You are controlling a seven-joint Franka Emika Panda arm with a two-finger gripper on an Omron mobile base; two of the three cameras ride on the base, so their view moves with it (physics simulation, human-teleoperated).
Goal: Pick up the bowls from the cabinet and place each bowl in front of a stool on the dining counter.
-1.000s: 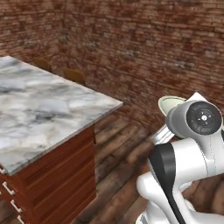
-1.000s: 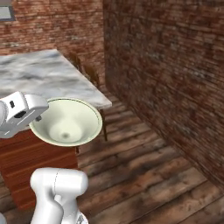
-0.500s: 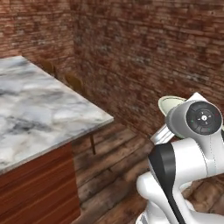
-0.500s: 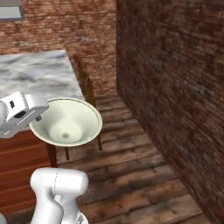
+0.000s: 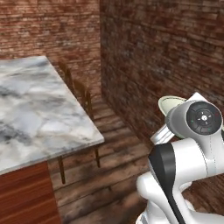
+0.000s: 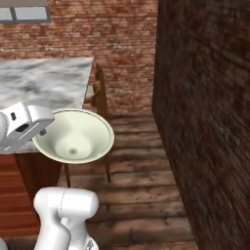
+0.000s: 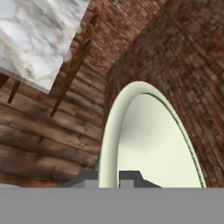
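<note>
Right base view has the bowl held out in the air off the corner of the table, just beside and below the marble edge, with the wooden stools behind it along the table's side. The gripper has its jaws closed tight on the bowl's rim, pinching the thin wall at one edge so the rest of the dish hangs out beyond the hand.

By its look this is glazed ceramic: stiff, fairly heavy for its size, smooth enough to slip, and likely to chip or crack if it knocks the marble. A rim pinch like this one puts the weight out to the side, so I judge it a hold that could twist or slide; the rim is still the only place narrow enough for the jaws to take.

A round dish has no long axis of its own. It is tipped, not level: the mouth faces up and toward the right base camera, so the whole hollow and its pale centre show. From the hand view the rim runs away from the hand as a narrow ellipse, seen nearly edge-on.
</note>
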